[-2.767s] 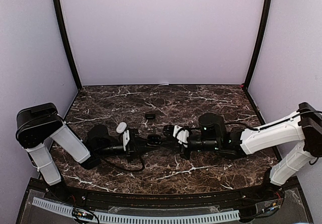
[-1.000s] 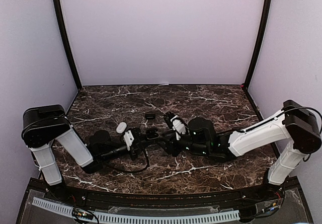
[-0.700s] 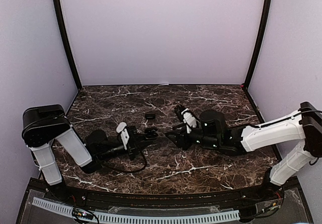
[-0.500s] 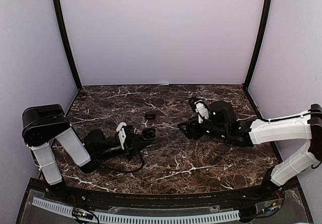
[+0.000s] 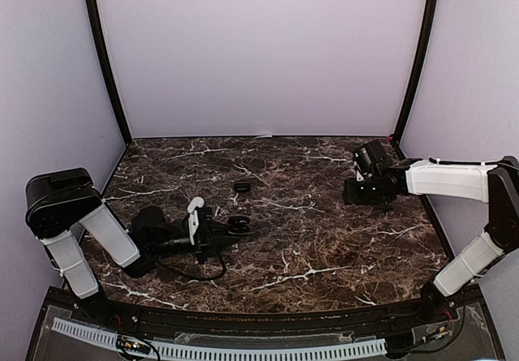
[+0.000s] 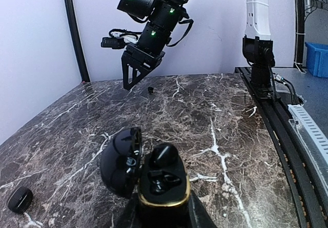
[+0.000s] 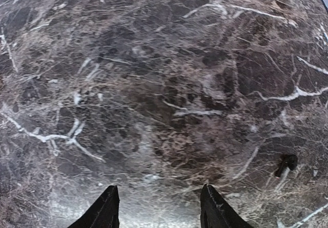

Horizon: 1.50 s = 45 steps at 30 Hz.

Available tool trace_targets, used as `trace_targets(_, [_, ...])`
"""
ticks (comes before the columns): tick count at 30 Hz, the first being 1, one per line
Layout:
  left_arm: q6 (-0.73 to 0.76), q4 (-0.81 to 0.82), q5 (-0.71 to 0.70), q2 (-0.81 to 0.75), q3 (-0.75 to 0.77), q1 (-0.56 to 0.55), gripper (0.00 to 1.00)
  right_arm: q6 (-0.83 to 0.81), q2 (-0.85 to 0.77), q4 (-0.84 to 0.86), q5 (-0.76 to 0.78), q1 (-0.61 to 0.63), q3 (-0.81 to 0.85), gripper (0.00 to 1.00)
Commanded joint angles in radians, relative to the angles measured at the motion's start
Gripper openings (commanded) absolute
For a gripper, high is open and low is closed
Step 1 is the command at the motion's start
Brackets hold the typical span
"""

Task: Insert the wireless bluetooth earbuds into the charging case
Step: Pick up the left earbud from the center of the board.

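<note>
My left gripper [image 6: 163, 210] is shut on the base of a black charging case [image 6: 163, 189] with a gold rim, held low over the marble near the centre left [image 5: 238, 225]. The lid [image 6: 121, 160] stands open to the left. One black earbud [image 6: 164, 156] sits in the far slot and the near slot is bare. My right gripper [image 7: 160, 207] hangs open over the marble at the far right [image 5: 358, 191], with nothing between its fingers. A tiny black earbud [image 7: 286, 162] lies on the table ahead and to its right, also seen under it in the left wrist view [image 6: 150, 89].
A small black pebble-like piece [image 5: 242, 186] lies just beyond the held case, low left in the left wrist view [image 6: 20, 199]. A white rounded piece [image 5: 195, 205] shows beside the left wrist. Side walls and black corner posts [image 5: 412, 61] bound the marble table [image 5: 308, 247].
The right arm has pulled away from the case at the centre to the far right. The left gripper keeps its hold on the case and has barely shifted.
</note>
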Motion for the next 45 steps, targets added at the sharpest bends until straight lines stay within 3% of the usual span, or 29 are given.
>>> trace_targets(1, [0.039,-0.076,0.054,-0.064,0.006,0.006,0.08,0.112,-0.009,-0.103,0.047,-0.071,0.019,0.51])
trace_targets(8, [0.103,-0.188,0.057,-0.093,0.018,0.005,0.08,0.197,0.053,-0.197,0.076,-0.219,0.069,0.42])
trace_targets(13, [0.089,-0.042,0.077,-0.032,-0.016,0.005,0.08,0.2,0.099,-0.166,0.03,-0.258,0.09,0.36])
trace_targets(19, [0.082,0.067,0.076,0.032,-0.043,0.005,0.08,0.237,0.162,-0.223,0.099,-0.29,0.126,0.3])
trace_targets(28, [0.083,0.083,0.077,0.032,-0.043,0.005,0.08,0.242,0.183,-0.201,0.048,-0.368,0.098,0.28])
trace_targets(45, [0.096,0.065,0.078,0.013,-0.045,0.005,0.08,0.251,0.261,-0.208,0.003,-0.384,0.101,0.24])
